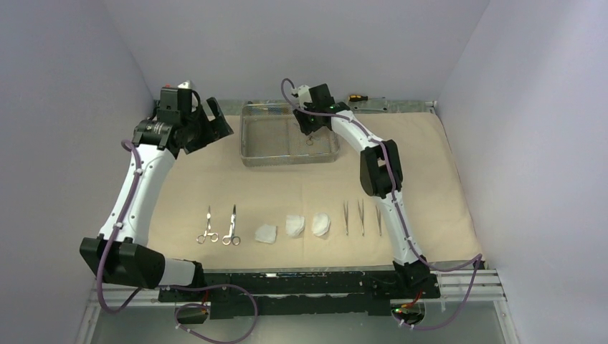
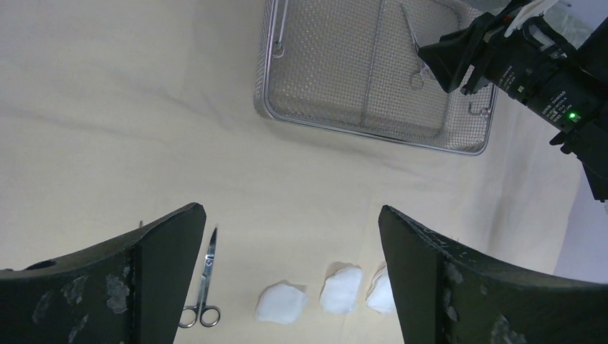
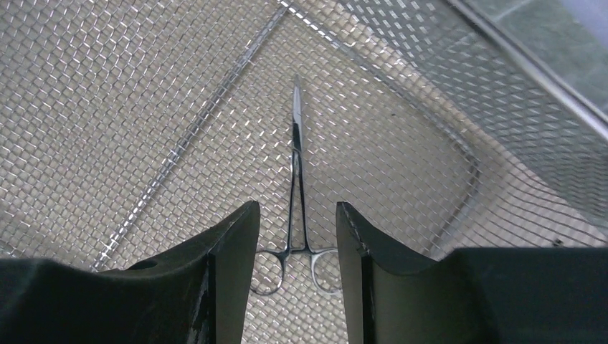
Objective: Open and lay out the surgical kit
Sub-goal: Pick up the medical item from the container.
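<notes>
A: Your left gripper point(image 2: 292, 211) is spread wide with nothing between its fingers, up over the left side of the beige cloth point(image 1: 287, 186). What's lying nearest you?

B: Along the cloth's near edge you've got one row. From the left: two laid-out clamps point(image 1: 208, 226) side by side, three gauze pads point(image 1: 295, 226), then three tweezers point(image 1: 361, 217), all apart from each other.

A: And farther back?

B: The wire-mesh tray point(image 1: 287, 161) sits at the back of the cloth. Your right gripper point(image 3: 297, 208) is down inside it, fingers parted either side of the third clamp point(image 3: 295, 165), just beyond its rings, a gap showing on both sides. That clamp lies flat on the mesh, tips pointing away from your wrist.
</notes>
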Available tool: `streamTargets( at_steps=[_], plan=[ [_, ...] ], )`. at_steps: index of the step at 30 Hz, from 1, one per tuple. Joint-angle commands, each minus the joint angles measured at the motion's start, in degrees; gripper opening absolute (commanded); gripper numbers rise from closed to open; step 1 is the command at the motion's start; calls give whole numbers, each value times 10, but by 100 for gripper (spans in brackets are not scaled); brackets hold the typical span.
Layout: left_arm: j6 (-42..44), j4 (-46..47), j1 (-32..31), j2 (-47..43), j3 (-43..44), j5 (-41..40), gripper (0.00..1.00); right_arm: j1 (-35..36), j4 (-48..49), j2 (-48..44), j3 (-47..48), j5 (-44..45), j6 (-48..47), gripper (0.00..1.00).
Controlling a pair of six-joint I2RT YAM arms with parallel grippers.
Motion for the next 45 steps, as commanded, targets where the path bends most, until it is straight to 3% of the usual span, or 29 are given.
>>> streamTargets(
  at_steps=[1, 15, 25, 38, 45],
  plan=[
    [4, 8, 0, 11, 16, 18, 96, 1, 32, 14, 28, -26, -10, 46],
    [3, 10, 0, 23, 5, 24, 95, 3, -10, 42, 24, 1, -9, 29],
    [7, 38, 0, 26, -5, 61, 95, 22, -29, 1, 3, 56, -20, 14],
    [1, 77, 0, 101, 14, 162, 91, 22, 6, -82, -36, 40, 20, 8],
    [-43, 151, 0, 156, 28, 241, 96, 21, 19, -122, -51, 17, 45, 8]
  ],
)
